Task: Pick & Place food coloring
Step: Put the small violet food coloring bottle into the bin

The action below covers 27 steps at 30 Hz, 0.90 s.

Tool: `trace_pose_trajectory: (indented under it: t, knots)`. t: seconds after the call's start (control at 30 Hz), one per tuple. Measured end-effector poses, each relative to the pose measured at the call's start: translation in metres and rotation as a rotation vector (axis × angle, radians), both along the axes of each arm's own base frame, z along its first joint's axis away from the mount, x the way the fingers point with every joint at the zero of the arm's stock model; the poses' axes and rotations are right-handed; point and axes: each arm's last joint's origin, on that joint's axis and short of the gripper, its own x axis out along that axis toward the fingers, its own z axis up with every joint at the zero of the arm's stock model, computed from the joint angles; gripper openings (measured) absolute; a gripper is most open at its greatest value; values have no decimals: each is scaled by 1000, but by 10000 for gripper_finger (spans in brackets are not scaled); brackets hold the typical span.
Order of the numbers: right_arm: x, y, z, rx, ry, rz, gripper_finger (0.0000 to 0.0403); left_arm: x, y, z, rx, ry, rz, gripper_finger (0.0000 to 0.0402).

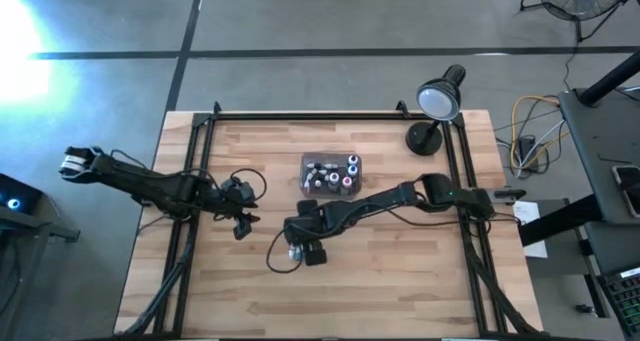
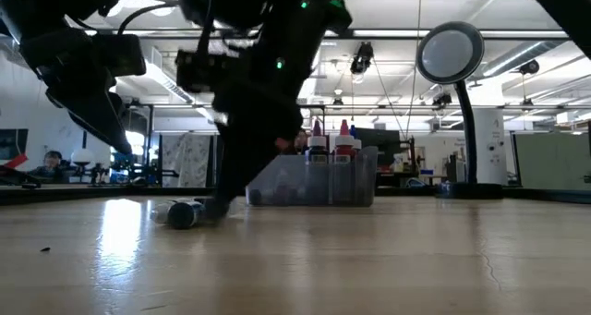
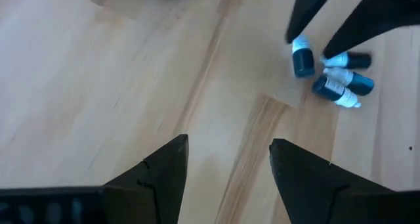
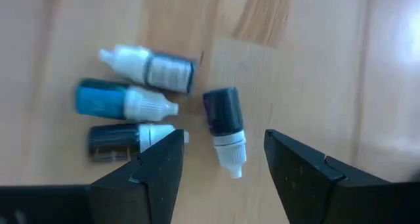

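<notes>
Several food coloring bottles (image 4: 134, 99) with blue or dark bodies and white caps lie on their sides on the wooden table, near its middle (image 1: 296, 251). My right gripper (image 4: 223, 168) hangs open just over them, pointing steeply down. Its fingers stand on either side of one dark bottle (image 4: 223, 122) without touching it. In the low view the lying bottles (image 2: 180, 213) show beneath the right arm. More bottles stand upright in the clear tray (image 1: 305, 161). My left gripper (image 1: 241, 224) hovers open to the left of the group, over bare wood (image 3: 223, 178).
The tray (image 2: 365, 186) stands just beyond the lying bottles, toward the far edge. A black desk lamp (image 1: 437, 101) stands at the far right corner. A black frame rail (image 1: 330, 115) runs along the far edge. Bare wood lies toward the near edge.
</notes>
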Motion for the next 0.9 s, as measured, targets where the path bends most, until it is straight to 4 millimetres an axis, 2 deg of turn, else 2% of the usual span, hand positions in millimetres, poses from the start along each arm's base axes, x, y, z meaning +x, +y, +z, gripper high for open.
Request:
trace_pose_trajectory:
  t: [0.07, 0.4, 0.9]
  knots:
    - [1, -1, -6, -5, 22, -1, 207, 0, 0, 0, 3, -2, 3, 190]
    - [-2, -9, -9, -2, 77, -14, 199, 0, 1, 0, 18, -5, 14, 190]
    - [4, -11, -10, 68, 43, 2, 91, 1, 3, 1, 86, -27, 77, 190]
